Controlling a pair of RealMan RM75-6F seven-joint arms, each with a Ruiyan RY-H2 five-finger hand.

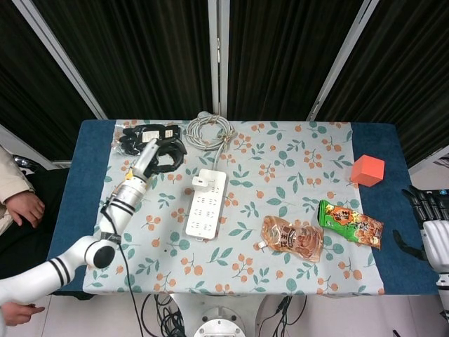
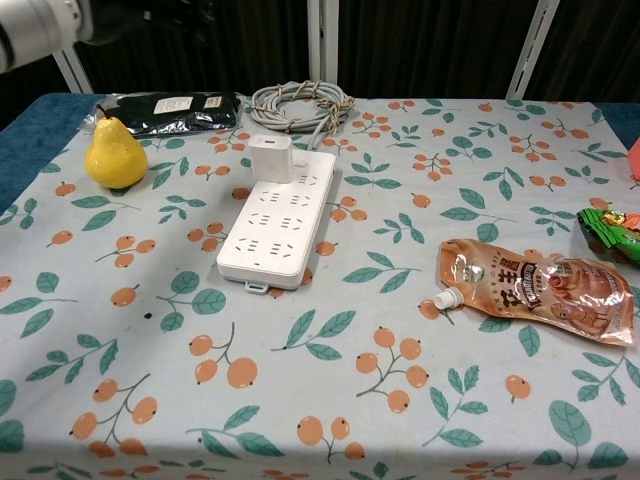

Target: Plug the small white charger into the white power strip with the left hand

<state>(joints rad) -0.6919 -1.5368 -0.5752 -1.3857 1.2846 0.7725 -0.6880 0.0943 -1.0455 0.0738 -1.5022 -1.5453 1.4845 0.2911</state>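
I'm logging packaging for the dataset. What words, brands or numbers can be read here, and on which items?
Orange snack pouch: large characters printed, too blurred to read.
Green snack packet: print illegible.
Black package: white labels, too small to read.
White charger and white power strip: no text visible.

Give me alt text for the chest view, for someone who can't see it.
A small white charger stands plugged into the far end of a white power strip on a floral tablecloth, with no hand touching it. A yellow pear sits to the left, a coiled grey cable behind, and an orange snack pouch to the right.
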